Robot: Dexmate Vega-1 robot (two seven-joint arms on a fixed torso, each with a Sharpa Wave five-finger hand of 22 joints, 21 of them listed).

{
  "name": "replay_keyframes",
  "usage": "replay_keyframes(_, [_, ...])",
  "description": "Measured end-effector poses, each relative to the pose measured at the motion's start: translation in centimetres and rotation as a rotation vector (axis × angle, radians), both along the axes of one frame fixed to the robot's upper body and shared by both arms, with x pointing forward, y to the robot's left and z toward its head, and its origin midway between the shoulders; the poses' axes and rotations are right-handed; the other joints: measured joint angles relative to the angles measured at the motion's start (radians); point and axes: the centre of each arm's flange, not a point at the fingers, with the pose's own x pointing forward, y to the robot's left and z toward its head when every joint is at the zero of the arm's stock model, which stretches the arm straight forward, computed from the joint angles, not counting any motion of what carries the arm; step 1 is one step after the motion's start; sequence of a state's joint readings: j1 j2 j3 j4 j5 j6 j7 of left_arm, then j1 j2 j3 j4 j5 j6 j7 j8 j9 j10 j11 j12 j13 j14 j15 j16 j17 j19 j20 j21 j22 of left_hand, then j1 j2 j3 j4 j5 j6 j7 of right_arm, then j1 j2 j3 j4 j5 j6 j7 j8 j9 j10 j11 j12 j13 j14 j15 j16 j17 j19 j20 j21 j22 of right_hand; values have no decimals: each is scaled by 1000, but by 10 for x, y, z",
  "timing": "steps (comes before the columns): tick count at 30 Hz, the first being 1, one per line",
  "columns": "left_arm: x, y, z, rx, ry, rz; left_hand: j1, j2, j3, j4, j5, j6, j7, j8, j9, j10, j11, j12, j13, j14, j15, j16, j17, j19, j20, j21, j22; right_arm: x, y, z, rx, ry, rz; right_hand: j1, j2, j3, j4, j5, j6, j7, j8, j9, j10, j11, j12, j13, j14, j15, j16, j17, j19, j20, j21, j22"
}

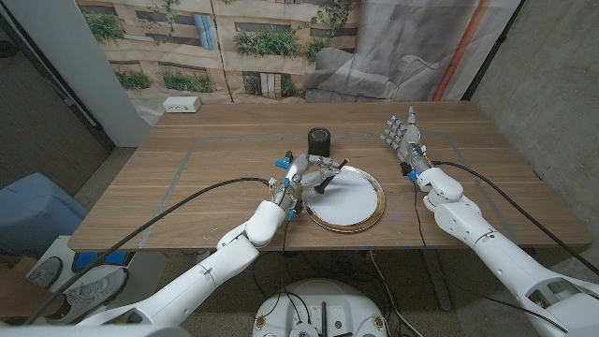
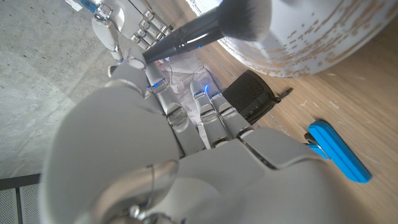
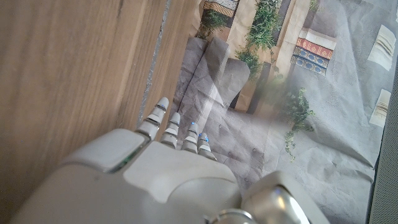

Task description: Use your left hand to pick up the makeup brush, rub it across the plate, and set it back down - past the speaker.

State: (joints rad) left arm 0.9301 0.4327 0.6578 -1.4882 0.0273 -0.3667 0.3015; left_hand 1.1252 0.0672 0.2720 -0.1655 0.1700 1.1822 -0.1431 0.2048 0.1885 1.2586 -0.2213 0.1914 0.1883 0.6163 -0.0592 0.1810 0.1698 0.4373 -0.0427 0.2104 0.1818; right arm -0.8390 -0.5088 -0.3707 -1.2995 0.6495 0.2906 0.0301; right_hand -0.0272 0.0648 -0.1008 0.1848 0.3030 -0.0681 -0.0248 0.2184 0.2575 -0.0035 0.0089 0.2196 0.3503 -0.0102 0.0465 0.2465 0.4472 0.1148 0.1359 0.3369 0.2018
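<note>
Left robot hand (image 1: 306,178) clamped on makeup brush (image 1: 323,183), bristles on plate (image 1: 360,215), speaker (image 1: 321,142) behind, right robot hand (image 1: 404,137) fingers apart, empty

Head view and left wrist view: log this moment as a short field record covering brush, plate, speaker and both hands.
brush: makeup brush held by left hand, bristles over the plate
plate: white plate with gold rim, on the wooden table
speaker: black speaker, upright, just beyond the plate
right hand: right hand empty, fingers apart, off to the plate's right
stage: rubbing stage; brush not yet set down
</note>
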Motion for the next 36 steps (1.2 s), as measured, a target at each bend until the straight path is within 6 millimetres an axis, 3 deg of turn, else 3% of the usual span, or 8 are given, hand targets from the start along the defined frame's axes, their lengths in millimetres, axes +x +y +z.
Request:
replay_keyframes(18, [-8,7,13,-9,-12,0,0,0,0,0,-1,0,0,0,0,0,0,-1,0,0,0,0,0,0,0,0,0,0,0,0,0,0,0,0,0,0,0,0,0,0,0,0,0,0,0,0,0,0,0,0,0,0,0,0])
replay_keyframes(36, [-18,26,31,11,-37,12,6,3,-5,2,-1,0,0,0,0,1,-1,1,0,0,0,0,0,0,0,0,0,0,0,0,0,0,0,0,0,0,0,0,0,0,0,0,0,0,0,0,0,0,0,0,0,0,0,0])
